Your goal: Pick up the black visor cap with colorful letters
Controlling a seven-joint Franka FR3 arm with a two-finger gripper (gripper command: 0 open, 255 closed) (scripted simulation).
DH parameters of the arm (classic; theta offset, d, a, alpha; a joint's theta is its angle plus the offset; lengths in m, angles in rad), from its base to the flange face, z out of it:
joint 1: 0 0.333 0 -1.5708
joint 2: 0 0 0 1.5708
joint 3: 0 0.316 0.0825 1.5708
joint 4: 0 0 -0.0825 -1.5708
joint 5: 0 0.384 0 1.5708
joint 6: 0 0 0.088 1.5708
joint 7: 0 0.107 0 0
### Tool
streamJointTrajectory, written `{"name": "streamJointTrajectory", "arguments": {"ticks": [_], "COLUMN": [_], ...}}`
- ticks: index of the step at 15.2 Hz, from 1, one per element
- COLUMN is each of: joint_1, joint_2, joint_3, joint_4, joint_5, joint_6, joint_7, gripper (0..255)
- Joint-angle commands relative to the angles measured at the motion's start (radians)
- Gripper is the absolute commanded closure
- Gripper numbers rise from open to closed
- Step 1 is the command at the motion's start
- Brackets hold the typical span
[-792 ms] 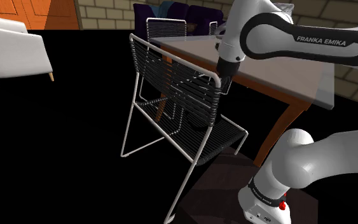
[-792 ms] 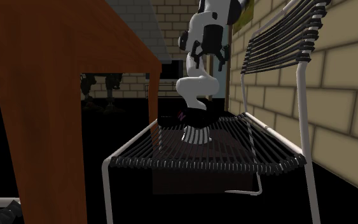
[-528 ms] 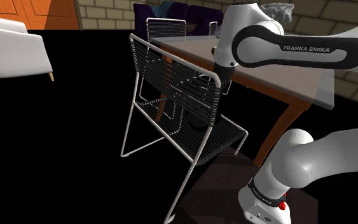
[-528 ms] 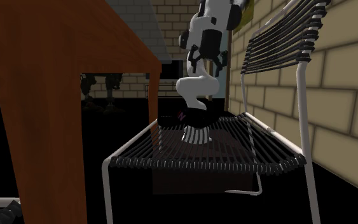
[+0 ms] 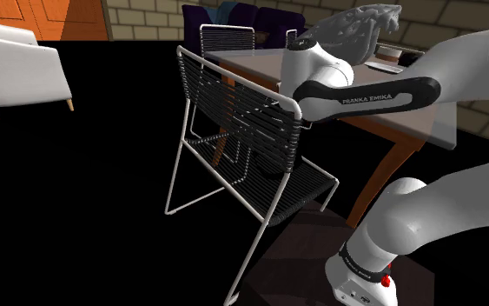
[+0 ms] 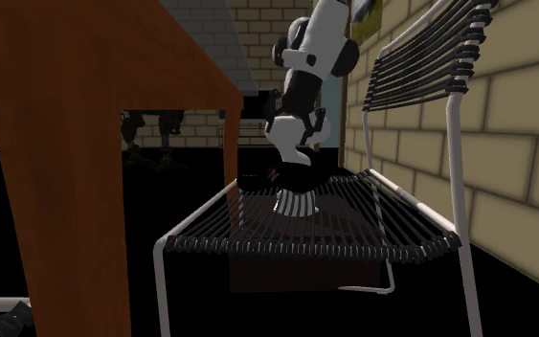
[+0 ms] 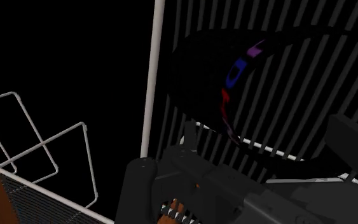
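Now the gripper hangs over the chair, its fingers spread apart and clear of the cap. That black cap, with blue, red and purple letters, lies on the corded seat ahead of the fingers. In the second exterior view it sits at six o'clock from the gripper, and the brown table stands at nine o'clock from the chair.

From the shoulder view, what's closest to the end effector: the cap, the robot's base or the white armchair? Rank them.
1. Visor cap, just below, on the chair seat.
2. Robot's base, lower right.
3. White armchair, far left.
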Motion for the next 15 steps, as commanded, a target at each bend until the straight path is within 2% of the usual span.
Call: {"name": "streamJointTrajectory", "arguments": {"ticks": [1,3,12,13,15], "joint_1": [-0.031,-0.058,-0.071,-0.071,-0.071], "joint_2": [0.046,0.09,0.141,0.141,0.14], "joint_3": [0.006,0.011,0.014,0.014,0.014], "joint_4": [-0.018,-0.02,-0.081,-0.08,-0.08], "joint_5": [-0.07,-0.127,-0.164,-0.164,-0.164], "joint_6": [0.064,0.108,0.21,0.209,0.209], "joint_7": [0.023,0.046,0.103,0.102,0.102], "gripper": [0,0,0,255,255]}}
